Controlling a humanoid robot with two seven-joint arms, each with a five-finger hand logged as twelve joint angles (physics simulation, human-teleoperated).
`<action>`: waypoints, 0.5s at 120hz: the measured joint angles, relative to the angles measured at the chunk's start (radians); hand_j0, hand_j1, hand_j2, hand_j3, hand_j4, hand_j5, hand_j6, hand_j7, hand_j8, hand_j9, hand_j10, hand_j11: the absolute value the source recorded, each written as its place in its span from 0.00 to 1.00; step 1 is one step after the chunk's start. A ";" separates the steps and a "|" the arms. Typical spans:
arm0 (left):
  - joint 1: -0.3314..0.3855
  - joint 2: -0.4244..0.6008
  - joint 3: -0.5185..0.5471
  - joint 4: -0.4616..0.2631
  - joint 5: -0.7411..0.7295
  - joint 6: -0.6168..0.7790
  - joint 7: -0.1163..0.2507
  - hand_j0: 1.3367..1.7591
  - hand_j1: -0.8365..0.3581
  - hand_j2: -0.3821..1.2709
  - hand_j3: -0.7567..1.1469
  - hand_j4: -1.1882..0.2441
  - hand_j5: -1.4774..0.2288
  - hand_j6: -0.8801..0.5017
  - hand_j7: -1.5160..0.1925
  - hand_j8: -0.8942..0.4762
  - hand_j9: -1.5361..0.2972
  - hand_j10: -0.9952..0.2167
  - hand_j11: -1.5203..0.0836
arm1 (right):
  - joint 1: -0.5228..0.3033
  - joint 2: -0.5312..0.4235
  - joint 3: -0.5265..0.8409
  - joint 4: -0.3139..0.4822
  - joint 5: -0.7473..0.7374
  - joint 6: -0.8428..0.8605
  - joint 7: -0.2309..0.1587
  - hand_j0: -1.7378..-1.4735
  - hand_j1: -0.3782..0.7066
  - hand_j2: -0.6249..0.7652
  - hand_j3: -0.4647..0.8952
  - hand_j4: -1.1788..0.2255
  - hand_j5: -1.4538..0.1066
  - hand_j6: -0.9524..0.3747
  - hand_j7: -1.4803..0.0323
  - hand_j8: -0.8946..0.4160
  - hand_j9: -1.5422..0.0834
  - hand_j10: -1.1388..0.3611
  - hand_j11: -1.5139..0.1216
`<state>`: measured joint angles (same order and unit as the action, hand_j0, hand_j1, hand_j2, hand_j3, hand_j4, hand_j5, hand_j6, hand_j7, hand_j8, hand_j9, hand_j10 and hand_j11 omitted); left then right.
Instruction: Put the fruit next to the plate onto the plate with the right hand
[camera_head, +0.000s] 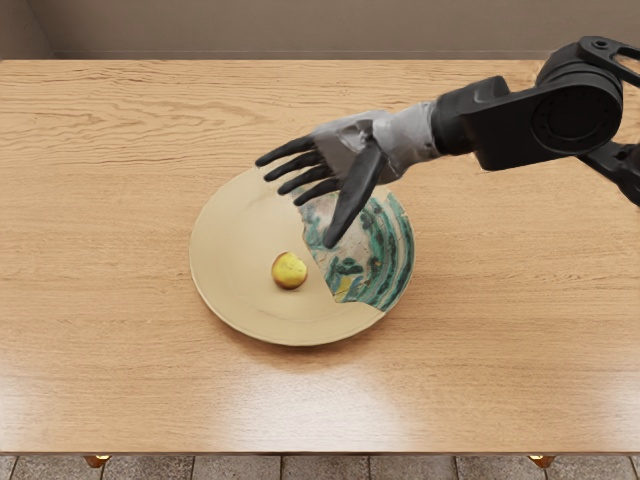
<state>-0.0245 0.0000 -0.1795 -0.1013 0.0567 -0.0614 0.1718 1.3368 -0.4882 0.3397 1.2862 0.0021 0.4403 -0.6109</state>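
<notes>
A wooden table (120, 130) is seen from above at a slant. Near its middle lies a round plate (232, 235), mostly plain tan, with a green and white swirled pattern over its right part. A small yellow fruit (289, 270) sits on the tan part of the plate, close to the plate's centre and just beside the edge of the pattern. It looks roundish, with no clear long axis.

The right hand (345, 160), dark grey and black, comes in on its arm (520, 115) from the right edge and hovers over the far side of the plate. Its four fingers (285, 152) are spread and point toward the left of the picture; the thumb (342, 205) hangs down toward the plate. The hand is empty and touches nothing visible.

The fruit lies on the viewer's side of the hand, slightly left of the thumb tip, near it but apart. No left arm shows, so the right hand is the only one near.

Since the fruit rests on the plate, the placing looks done. The likely remaining move is to draw the hand away, up and to the right, so that the thumb does not brush the fruit and roll it.
</notes>
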 joint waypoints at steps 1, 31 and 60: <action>0.000 0.000 0.000 0.000 0.000 0.000 0.000 0.76 0.75 0.26 0.40 0.66 0.68 0.46 0.70 0.47 0.67 0.62 0.75 | -0.009 -0.007 0.012 0.003 0.007 0.013 0.000 0.30 0.14 0.45 0.34 0.77 0.85 0.65 0.89 0.61 0.87 0.69 0.84; 0.000 0.000 0.000 0.000 0.000 0.000 0.000 0.76 0.75 0.26 0.40 0.66 0.68 0.46 0.70 0.47 0.67 0.62 0.75 | -0.408 -0.193 0.322 0.082 0.200 0.156 0.057 0.30 0.10 0.44 0.34 0.79 0.88 0.67 0.92 0.63 0.90 0.72 0.87; 0.000 0.000 0.000 0.000 0.000 0.000 0.000 0.76 0.75 0.26 0.40 0.66 0.68 0.46 0.70 0.47 0.67 0.62 0.75 | -0.641 -0.374 0.399 0.088 0.353 0.169 0.105 0.30 0.08 0.44 0.34 0.81 0.89 0.68 0.94 0.65 0.91 0.73 0.89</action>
<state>-0.0245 0.0000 -0.1797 -0.1013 0.0568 -0.0613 0.1717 0.6959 -0.8618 0.7382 1.3741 0.3555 0.6098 -0.5062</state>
